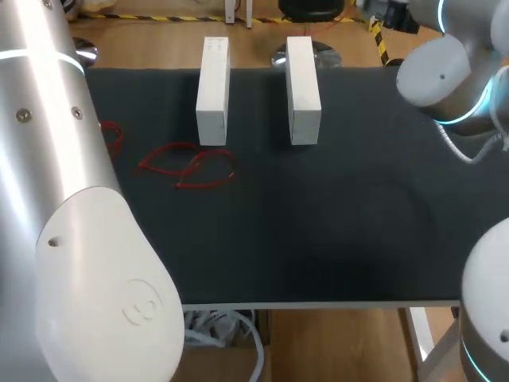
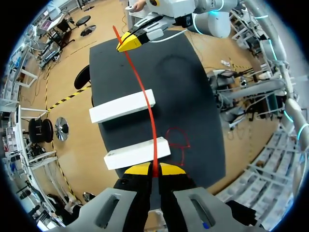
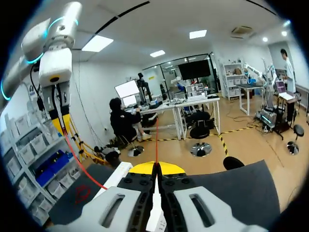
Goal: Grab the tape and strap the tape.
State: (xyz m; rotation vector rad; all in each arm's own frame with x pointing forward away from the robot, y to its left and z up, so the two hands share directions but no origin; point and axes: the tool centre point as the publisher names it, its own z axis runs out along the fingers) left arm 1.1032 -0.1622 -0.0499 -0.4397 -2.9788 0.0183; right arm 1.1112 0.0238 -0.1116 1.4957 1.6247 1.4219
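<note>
A thin red tape [image 2: 153,130] runs taut through the air between my two grippers, high over the black mat [image 1: 334,215]. My left gripper [image 2: 155,170] is shut on one end. My right gripper [image 2: 126,44] holds the far end, and in its own view its tips [image 3: 156,168] are shut on the tape [image 3: 156,140]. From there my left gripper [image 3: 61,126] hangs off to one side with the tape trailing down from it. More red tape [image 1: 191,167] lies in loose loops on the mat at the left. Only part of my right gripper shows in the head view.
Two long white blocks [image 1: 213,91] [image 1: 303,89] stand side by side at the back of the mat, beneath the stretched tape. Another small red loop [image 1: 111,137] lies at the mat's left edge, beside my left arm [image 1: 48,199]. My right arm [image 1: 449,72] is at the back right.
</note>
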